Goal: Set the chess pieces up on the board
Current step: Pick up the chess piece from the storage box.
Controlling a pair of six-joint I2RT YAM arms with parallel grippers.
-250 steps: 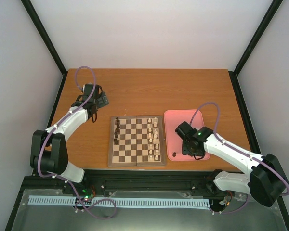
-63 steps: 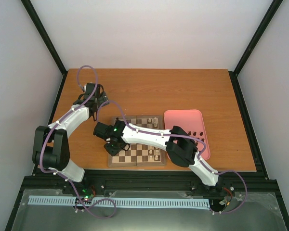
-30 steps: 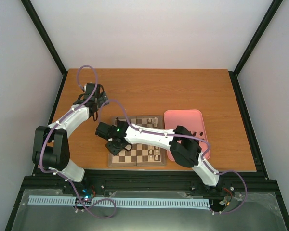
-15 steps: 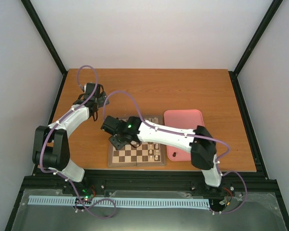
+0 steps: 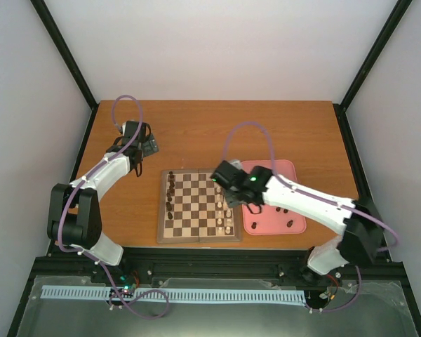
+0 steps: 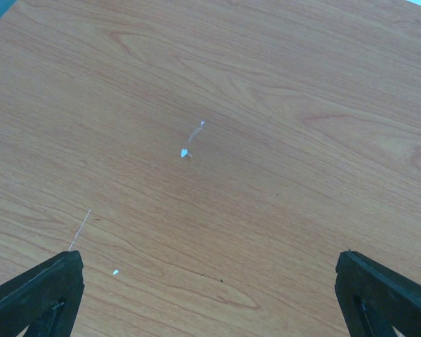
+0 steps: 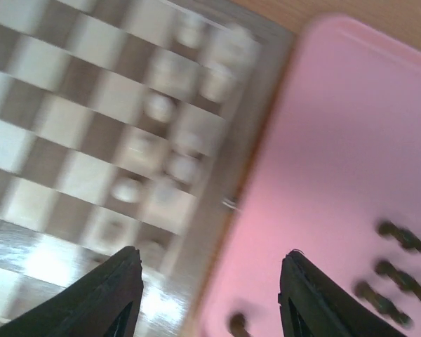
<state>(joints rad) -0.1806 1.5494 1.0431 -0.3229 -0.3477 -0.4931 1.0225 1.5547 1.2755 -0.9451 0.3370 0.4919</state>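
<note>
step: seems to be the fetching of a next dark piece | right gripper (image 7: 212, 254): fingers apart, nothing between, over the border of board (image 7: 56, 77) and pink tray (image 7: 323, 140) | chess pieces (image 7: 400, 270): lying in tray, right of the hand | next: likely shift right, descend, close on one

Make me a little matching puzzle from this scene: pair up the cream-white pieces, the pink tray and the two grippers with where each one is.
1 cream-white pieces
2 pink tray
3 left gripper
4 right gripper

A over bare table
B beside the board, on its right
C on the board's right-hand squares
D over the edge where board meets tray

Pairs: 1-C, 2-B, 3-A, 4-D
</note>
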